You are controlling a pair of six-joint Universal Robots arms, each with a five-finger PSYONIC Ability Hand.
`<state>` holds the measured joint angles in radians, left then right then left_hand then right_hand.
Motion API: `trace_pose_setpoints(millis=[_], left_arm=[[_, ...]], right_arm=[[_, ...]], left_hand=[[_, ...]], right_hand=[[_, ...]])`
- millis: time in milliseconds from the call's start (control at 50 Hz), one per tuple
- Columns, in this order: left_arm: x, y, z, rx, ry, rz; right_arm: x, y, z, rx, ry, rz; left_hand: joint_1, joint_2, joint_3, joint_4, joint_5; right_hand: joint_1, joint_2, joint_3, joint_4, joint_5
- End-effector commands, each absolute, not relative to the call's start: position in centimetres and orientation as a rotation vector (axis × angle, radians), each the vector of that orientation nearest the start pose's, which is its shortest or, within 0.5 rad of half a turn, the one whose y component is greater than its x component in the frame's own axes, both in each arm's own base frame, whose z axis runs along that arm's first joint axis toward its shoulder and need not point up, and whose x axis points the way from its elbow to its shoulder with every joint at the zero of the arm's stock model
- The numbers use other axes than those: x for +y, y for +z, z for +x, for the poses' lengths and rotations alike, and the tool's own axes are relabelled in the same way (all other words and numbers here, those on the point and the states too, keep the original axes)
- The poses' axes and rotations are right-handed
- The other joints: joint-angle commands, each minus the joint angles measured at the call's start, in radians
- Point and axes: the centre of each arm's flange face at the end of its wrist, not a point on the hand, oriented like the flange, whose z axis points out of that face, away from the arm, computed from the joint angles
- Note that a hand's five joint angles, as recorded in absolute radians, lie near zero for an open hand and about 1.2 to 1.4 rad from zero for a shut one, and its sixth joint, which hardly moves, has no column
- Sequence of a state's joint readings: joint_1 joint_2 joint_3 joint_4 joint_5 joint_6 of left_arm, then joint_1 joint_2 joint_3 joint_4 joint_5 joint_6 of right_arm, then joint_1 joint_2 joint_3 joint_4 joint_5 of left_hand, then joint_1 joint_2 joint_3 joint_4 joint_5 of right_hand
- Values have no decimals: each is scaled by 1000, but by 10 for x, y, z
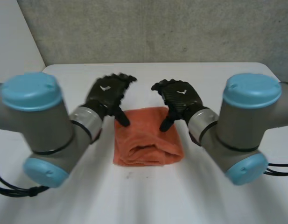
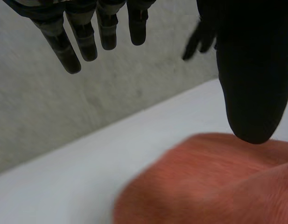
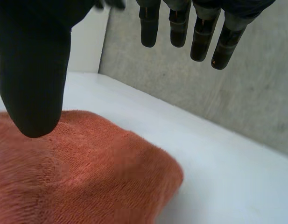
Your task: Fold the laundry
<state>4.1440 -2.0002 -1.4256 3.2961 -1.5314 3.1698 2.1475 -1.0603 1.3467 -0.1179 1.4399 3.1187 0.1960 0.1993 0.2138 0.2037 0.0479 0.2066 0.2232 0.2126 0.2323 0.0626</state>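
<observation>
Cloth (image 1: 146, 137), orange and folded, lying mid-tabletop (image 1: 218, 186).
Left hand (image 1: 108, 93) is above the cloth's far left corner and right hand (image 1: 180, 99) above its far right corner, the two near each other but not touching. Each hand is spread apart, fingers straight, holding nothing, thumb pointing down toward the cloth. In the wrist views each thumb tip sits just over the fabric; contact cannot be told. The cloth's near edge shows a rolled fold. Grey wall (image 1: 158, 28) stands behind the tabletop.
</observation>
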Motion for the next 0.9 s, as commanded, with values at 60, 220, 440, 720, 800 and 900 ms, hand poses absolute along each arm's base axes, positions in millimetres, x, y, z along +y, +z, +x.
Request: trace_pose_setpoints(millis=[60,220,440,720,800,900], left_arm=[[-252,147,-328,2698,-1910,754],[-247,126,-314,2704,-1775,744],[-240,191,-312,2570,-2014,764],[-262,327,-258,2400,-2314,511],[-261,339,-244,2443,-2344,425],[-257,344,-244,2453,-2375,435]], right_arm=[[-275,155,326,2163,-1421,-710],[-276,132,327,2243,-1344,-801],[-276,194,323,2119,-1538,-761],[-294,323,244,1974,-2179,-397],[-294,326,234,2042,-2141,-421],[-288,328,235,2043,-2103,-459]], left_hand=[[20,17,3,13,-6],[12,8,-6,4,-15],[-15,-18,-33,-22,-41],[-21,-24,-38,-28,-47],[-21,-24,-38,-28,-47],[-21,-24,-38,-28,-47]], right_hand=[[-32,-49,-38,-58,-63],[-32,-49,-38,-58,-63],[-32,-49,-38,-58,-63],[-32,-49,-38,-58,-63],[-32,-49,-38,-58,-63],[-32,-49,-38,-58,-63]])
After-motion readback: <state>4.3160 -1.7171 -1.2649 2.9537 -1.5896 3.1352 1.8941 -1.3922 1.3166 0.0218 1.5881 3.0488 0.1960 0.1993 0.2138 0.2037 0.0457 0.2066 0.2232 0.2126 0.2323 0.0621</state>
